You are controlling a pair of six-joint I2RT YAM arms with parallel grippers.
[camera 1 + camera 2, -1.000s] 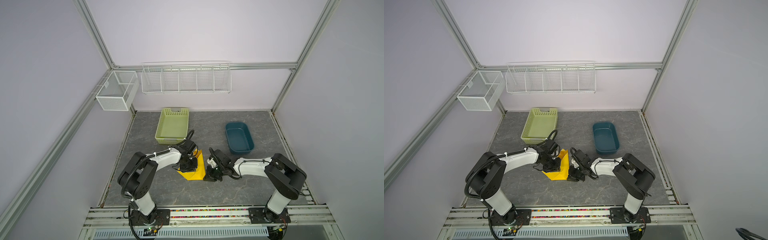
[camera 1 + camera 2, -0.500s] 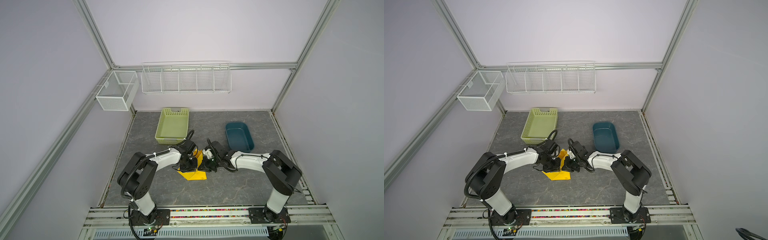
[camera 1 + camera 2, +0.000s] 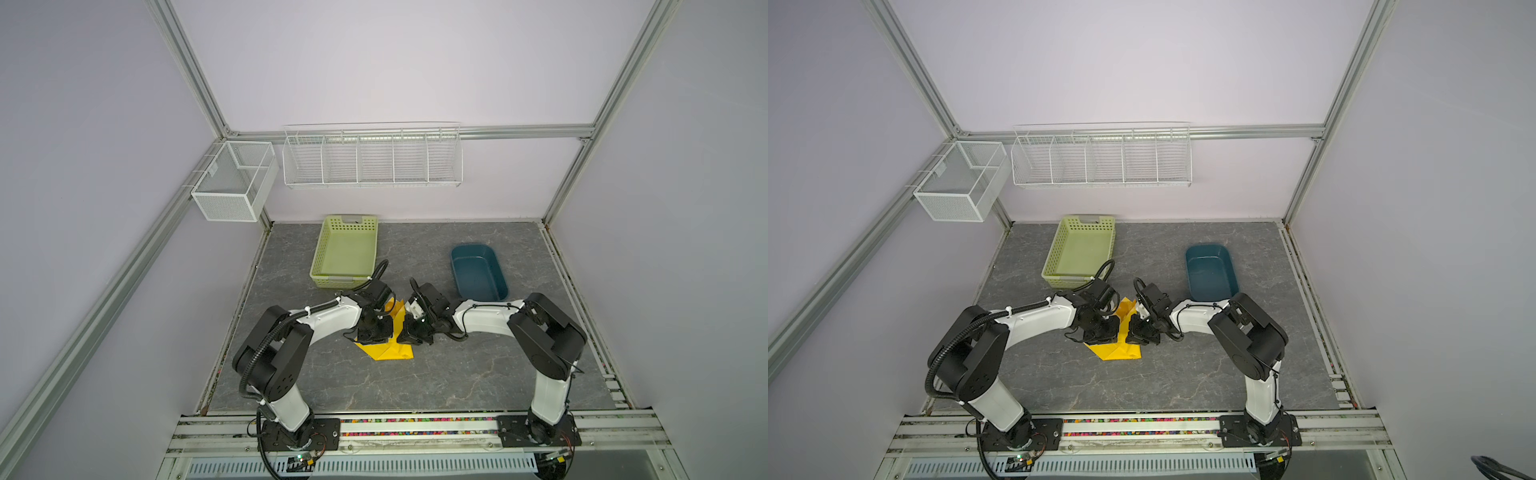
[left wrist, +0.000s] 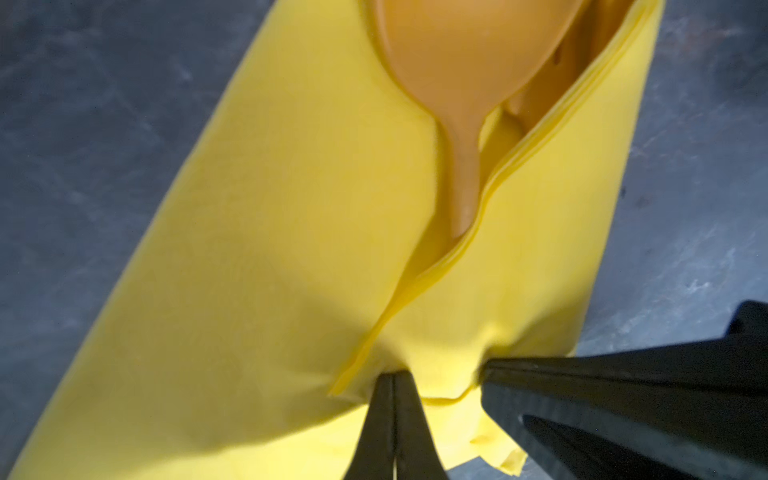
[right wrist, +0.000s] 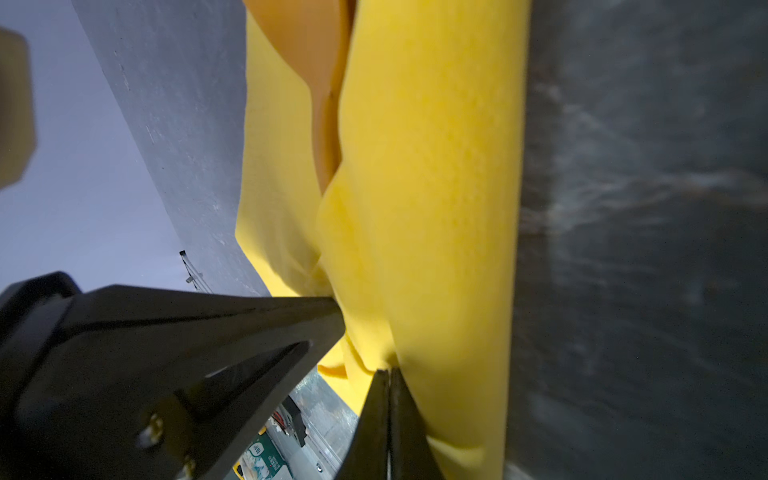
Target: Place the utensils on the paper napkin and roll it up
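The yellow paper napkin (image 3: 390, 351) (image 3: 1117, 353) lies mid-table, folded lengthwise into a narrow bundle. An orange-brown spoon (image 4: 469, 62) and another of the utensils (image 4: 540, 91) poke out of its open fold, their handles hidden inside. My left gripper (image 3: 376, 337) (image 4: 392, 378) is shut, and the napkin (image 4: 291, 249) puckers at its tips. The right gripper (image 3: 409, 337) (image 5: 388, 374) is shut on the overlapping flap of the napkin (image 5: 436, 208), a hand's width from the left one. In the right wrist view the spoon (image 5: 320, 62) shows in the fold.
A green basket (image 3: 340, 279) stands behind the left arm and a dark blue tub (image 3: 500, 274) behind the right arm, both empty. White wire racks (image 3: 372, 166) hang on the back wall. Dark stone tabletop (image 3: 415, 386) stretches toward the front rail.
The right gripper has swung in from the napkin's right side toward the left gripper, carrying the flap over. The napkin looks narrower. The left gripper has held still.
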